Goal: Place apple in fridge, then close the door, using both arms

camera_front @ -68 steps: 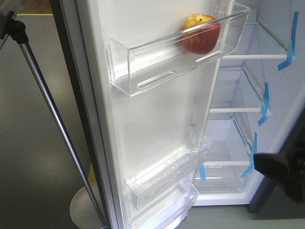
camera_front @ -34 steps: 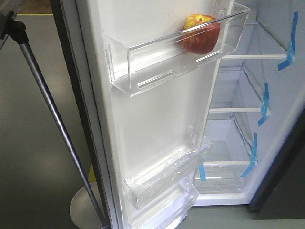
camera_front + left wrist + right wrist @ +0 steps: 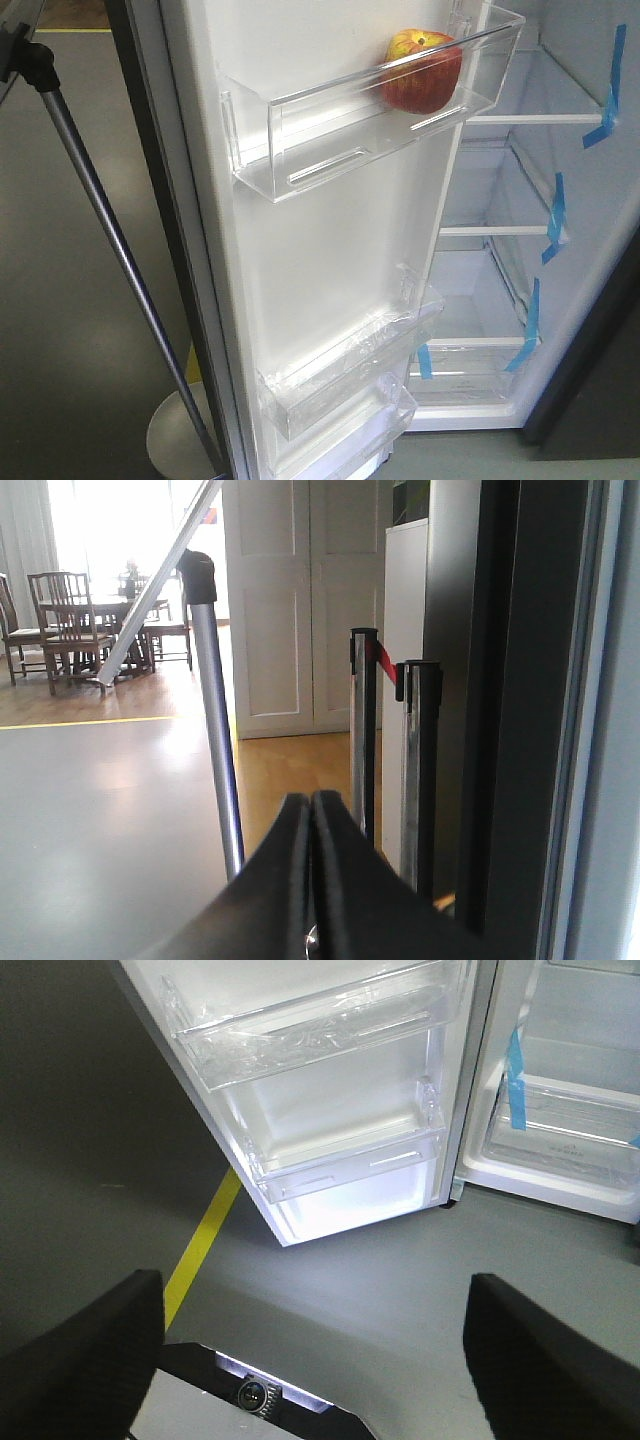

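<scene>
Matte black left hand (image 3: 311,802), silver screw (image 3: 312,941)

Front view chops the door (image 3: 330,260) off at 12 and 6 o'clock. The apple's (image 3: 420,75) lower half only shows through the clear door bin (image 3: 300,140) (bit smeary there). The stanchion post (image 3: 110,250) runs out at 10 o'clock, and its base (image 3: 172,440) is clipped at 7. The left gripper (image 3: 312,815) drops off its view's bottom edge. The right gripper (image 3: 315,1285) is just dark stubs at 5 and 7 o'clock.
</scene>
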